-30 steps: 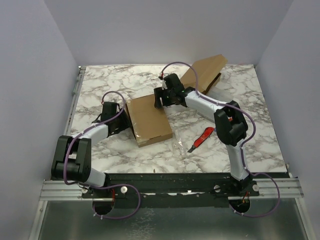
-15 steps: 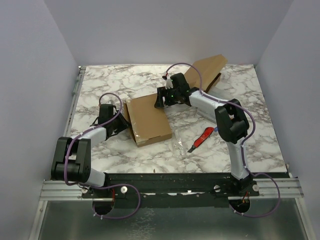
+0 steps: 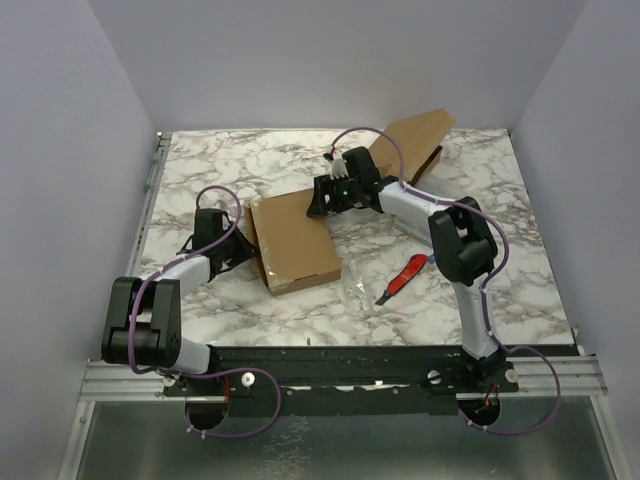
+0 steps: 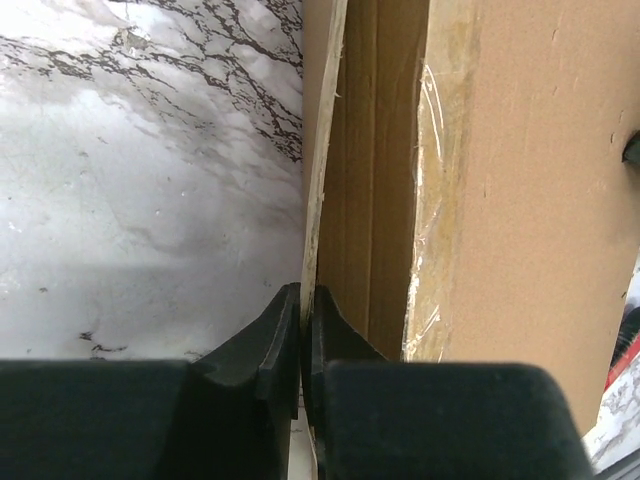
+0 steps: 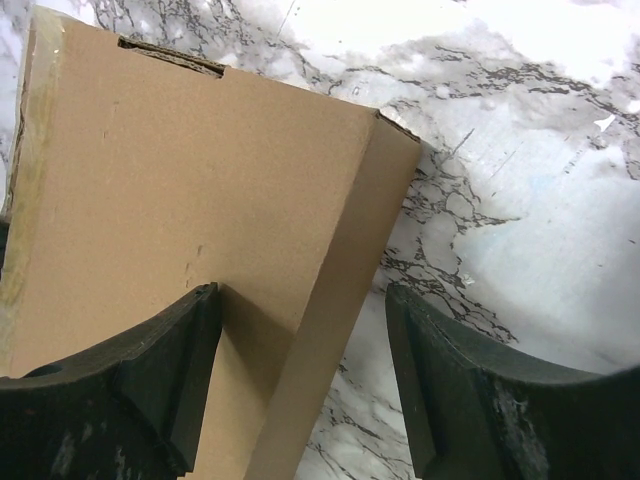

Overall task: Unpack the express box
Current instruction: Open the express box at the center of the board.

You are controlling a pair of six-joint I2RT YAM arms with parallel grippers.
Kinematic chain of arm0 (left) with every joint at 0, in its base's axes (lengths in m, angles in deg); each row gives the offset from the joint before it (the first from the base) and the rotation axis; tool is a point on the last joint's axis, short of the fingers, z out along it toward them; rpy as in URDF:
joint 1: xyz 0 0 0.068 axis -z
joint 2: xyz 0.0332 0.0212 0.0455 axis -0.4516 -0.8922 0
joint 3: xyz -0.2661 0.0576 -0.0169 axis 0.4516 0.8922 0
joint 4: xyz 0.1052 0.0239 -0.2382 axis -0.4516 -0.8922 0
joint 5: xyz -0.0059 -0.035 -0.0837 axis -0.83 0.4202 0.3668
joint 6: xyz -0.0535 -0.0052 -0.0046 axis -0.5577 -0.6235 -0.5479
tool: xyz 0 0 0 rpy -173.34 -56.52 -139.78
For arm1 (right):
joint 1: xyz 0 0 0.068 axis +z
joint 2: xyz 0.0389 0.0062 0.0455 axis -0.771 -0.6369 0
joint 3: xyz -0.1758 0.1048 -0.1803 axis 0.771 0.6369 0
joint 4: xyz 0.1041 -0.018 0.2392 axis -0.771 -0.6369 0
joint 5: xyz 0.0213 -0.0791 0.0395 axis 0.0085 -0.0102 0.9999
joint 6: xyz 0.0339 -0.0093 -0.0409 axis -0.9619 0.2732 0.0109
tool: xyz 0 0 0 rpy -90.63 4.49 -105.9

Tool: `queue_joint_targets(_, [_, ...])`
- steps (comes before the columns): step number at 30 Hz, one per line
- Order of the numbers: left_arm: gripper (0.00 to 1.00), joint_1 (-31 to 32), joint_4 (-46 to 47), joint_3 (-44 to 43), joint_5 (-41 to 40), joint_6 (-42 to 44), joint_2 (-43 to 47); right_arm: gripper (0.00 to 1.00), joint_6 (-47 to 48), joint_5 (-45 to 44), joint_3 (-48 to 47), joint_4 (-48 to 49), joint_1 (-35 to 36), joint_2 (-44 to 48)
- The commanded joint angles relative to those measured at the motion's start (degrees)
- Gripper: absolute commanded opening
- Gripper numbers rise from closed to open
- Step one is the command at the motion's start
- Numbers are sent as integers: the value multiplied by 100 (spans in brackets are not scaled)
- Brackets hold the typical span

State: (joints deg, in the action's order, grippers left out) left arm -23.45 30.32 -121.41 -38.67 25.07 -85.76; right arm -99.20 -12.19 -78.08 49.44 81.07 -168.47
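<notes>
Our left gripper (image 4: 303,305) is pinched almost shut on the thin edge of a flap (image 4: 322,150), a cardboard sheet that runs straight up from between its two black tips. We read the narrow grip as deliberate. The flap is a single layer, so the jaws must come nearly together to get any hold, and they bite it at the free edge, where it stands apart from the wall of the express box (image 3: 297,238). Just beside the flap, a wrinkled strip of clear tape (image 4: 432,180) wraps over the box's long edge.

Across the box, our right gripper (image 5: 300,375) stands wide and holds nothing. One finger lies over the top face and the other hangs off the side above the marble table (image 5: 540,200), so the gripper straddles a corner. We judge it is placed there to steady the box against a pull from the left.

The box lies flat near the middle of the table, between the two arms. A red knife (image 3: 404,276) rests well apart to the right, with clear plastic film (image 3: 357,290) just beside it. A loose cardboard piece (image 3: 412,140) sits at the far right corner. The next move, we think, is to peel the flap outward.
</notes>
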Motion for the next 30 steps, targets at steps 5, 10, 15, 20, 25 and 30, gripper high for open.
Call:
queue_joint_targets(5, [0,-287,-893,262,-399,334,62,70,331,-375,399,-610,-199,-505])
queue_joint_targets(10, [0,-287,-878,272,-334,312,-210,70,402,-272,486,-538,-289,-546])
queue_joint_targets(15, [0,-287,-942,298,-568,300,-214,70,468,-261,521,-493,-430,-637])
queue_joint_targets(20, [0,-287,-1017,274,-710,274,-328,70,618,-6,533,-382,-479,-737])
queue_joint_targets(25, [0,-287,-953,277,-573,240,-298,69,630,-87,456,-572,-479,-758])
queue_joint_targets(30, [34,-287,-857,94,269,77,-90,70,256,-346,190,-1087,-434,-397])
